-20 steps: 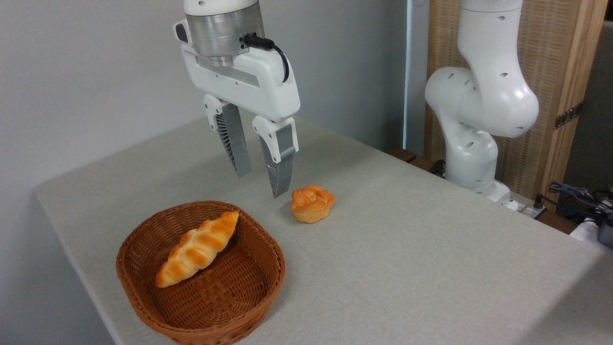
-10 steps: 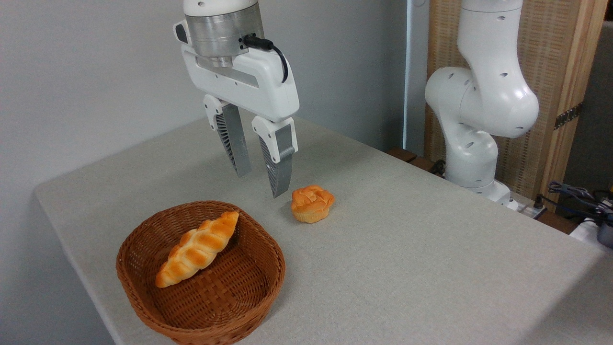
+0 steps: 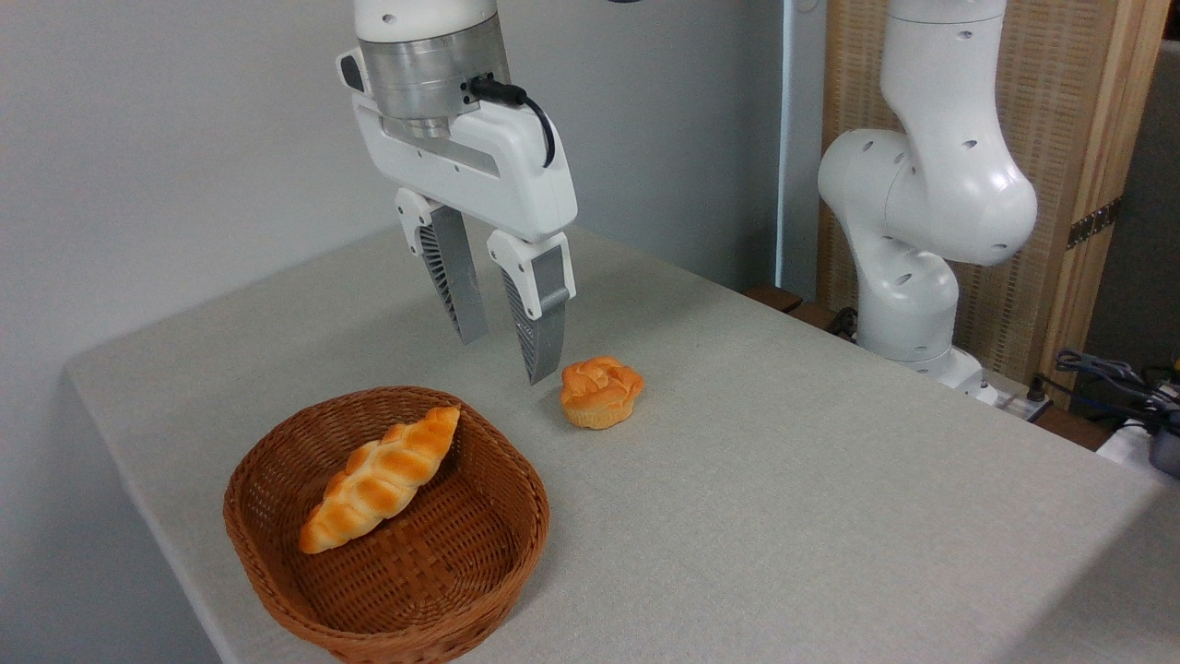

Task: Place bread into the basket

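My gripper (image 3: 505,360) hangs above the table (image 3: 784,480) with its jaws fully open and nothing between them. The bun (image 3: 601,392) sits on the cloth just to the right of my nearer fingertip (image 3: 537,369) and slightly below it, not touching. The basket (image 3: 277,590) lies below and to the left of me, with a long braided loaf (image 3: 380,480) lying slantwise inside it
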Robot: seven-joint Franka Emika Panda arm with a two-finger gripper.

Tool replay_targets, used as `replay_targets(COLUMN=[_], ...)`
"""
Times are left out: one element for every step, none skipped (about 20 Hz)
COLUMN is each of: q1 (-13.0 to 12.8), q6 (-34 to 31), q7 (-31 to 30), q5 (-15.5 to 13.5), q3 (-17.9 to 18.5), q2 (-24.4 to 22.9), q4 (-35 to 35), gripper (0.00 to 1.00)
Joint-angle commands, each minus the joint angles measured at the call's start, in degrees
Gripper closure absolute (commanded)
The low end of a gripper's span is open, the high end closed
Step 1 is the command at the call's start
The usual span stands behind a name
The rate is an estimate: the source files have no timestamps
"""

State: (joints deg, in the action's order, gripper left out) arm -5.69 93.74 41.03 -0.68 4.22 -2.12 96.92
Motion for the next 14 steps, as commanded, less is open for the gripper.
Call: replay_targets(q1=[-0.1,-0.1,-0.1,-0.1,-0.2,-0.2,-0.2,-0.4,-0.6,-1.2,-2.4,-3.3,-4.1,-4.8], q6=[-0.3,-0.3,-0.1,0.1,0.2,0.6,1.1,1.8,2.7,3.1,3.7,3.9,4.1,4.6], q7=[2.0,2.3,2.7,2.9,3.4,4.2,5.0,6.0,6.8,7.0,7.5,8.1,9.2,10.2], q5=[0.4,0.4,0.5,0.6,0.8,0.9,0.9,0.9,0.9,0.9,1.0,1.1,1.1,1.1], q3=[0.0,0.0,0.0,0.0,0.0,0.0,0.0,0.0,0.1,0.3,0.5,0.5,0.5,0.5], q2=[-1.3,-1.6,-1.9,-2.6,-3.3,-4.5,-5.7,-7.2,-8.5,-9.3,-10.3,-10.7,-10.9,-11.1], q4=[1.7,2.2,2.8,3.7,4.9,6.3,8.1,10.1,12.4,13.5,15.6,17.1,18.3,19.6], gripper=[0.00,0.00,0.00,0.00,0.00,0.00,0.00,0.00,0.00,0.00,0.00,0.00,0.00,0.00])
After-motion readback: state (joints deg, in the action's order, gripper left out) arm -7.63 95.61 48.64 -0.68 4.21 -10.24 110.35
